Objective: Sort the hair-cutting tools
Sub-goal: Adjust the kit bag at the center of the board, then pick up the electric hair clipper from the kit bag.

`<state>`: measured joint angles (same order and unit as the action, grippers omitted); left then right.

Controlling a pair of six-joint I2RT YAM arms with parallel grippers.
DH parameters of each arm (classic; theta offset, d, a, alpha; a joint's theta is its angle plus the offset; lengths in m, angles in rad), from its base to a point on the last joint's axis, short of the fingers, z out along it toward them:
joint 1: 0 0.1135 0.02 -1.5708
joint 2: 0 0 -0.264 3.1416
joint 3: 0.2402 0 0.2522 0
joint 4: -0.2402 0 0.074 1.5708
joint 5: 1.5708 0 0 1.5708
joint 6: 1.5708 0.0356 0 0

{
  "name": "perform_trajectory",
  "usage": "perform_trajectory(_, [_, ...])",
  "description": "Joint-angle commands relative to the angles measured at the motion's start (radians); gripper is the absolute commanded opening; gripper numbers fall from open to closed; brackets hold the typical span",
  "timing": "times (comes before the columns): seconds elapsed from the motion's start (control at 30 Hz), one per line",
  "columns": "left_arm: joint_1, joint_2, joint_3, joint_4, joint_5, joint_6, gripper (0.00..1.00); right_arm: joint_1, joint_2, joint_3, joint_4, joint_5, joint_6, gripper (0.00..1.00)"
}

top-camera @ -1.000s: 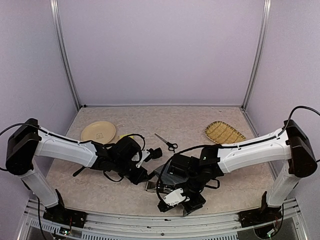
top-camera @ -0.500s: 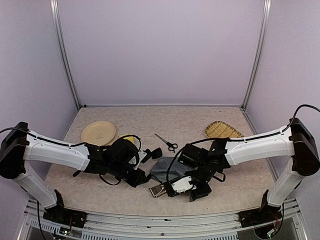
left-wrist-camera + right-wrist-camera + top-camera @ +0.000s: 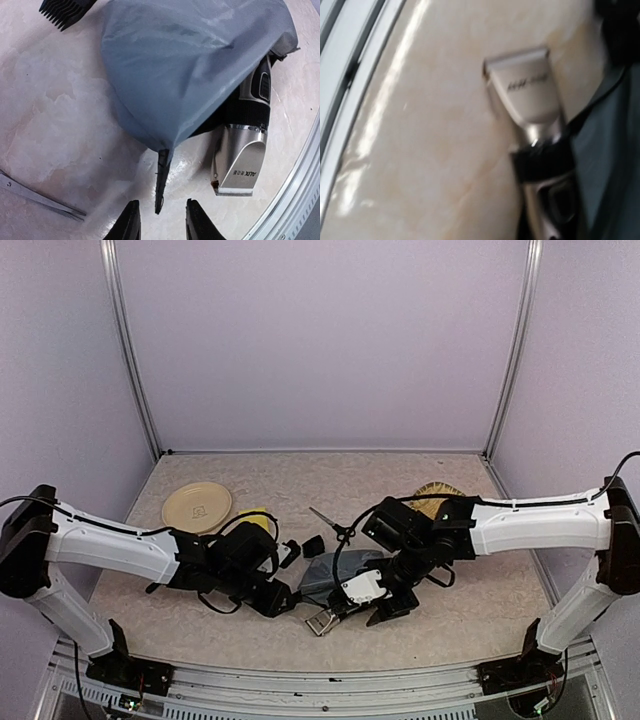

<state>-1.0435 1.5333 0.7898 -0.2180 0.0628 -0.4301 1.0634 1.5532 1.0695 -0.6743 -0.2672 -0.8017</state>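
Clipper [image 3: 242, 150] half under grey pouch [image 3: 190, 65], silver head toward near table [image 3: 60, 125] edge, left tool [image 3: 161, 227] apart, right tool [image 3: 385, 610] state unclear

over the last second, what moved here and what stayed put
The right fingers pulled back from the near edge toward the middle. The clipper slid slightly rightward and lies partly under the grey pouch. The left fingers opened at the pouch's black tip. The left hand, scissors and plate barely moved.
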Motion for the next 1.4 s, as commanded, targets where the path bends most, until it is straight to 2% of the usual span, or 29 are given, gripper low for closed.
perform_trajectory(0.0, [-0.008, 0.034, 0.018, 0.026, -0.048, -0.006, 0.33, 0.028, 0.044, 0.022, 0.087, 0.054, -0.010, 0.58])
perform_trajectory(0.17, [-0.002, 0.091, 0.043, 0.051, -0.057, 0.022, 0.34, 0.043, 0.098, 0.032, 0.143, 0.086, -0.008, 0.59])
perform_trajectory(0.6, [0.038, 0.073, -0.017, 0.143, 0.037, 0.033, 0.15, 0.082, 0.198, 0.029, 0.220, 0.138, -0.031, 0.59])
perform_trajectory(0.8, [0.052, 0.058, -0.043, 0.167, 0.058, 0.031, 0.11, 0.099, 0.234, 0.031, 0.265, 0.197, -0.038, 0.58])
perform_trajectory(1.0, [0.056, 0.056, -0.059, 0.184, 0.077, 0.028, 0.08, 0.113, 0.259, 0.026, 0.286, 0.259, -0.048, 0.49])
perform_trajectory(1.27, [0.059, 0.063, -0.070, 0.208, 0.101, 0.030, 0.04, 0.115, 0.256, 0.003, 0.328, 0.306, -0.044, 0.50])
perform_trajectory(1.37, [0.060, 0.067, -0.069, 0.211, 0.104, 0.030, 0.04, 0.115, 0.248, 0.008, 0.323, 0.299, -0.036, 0.36])
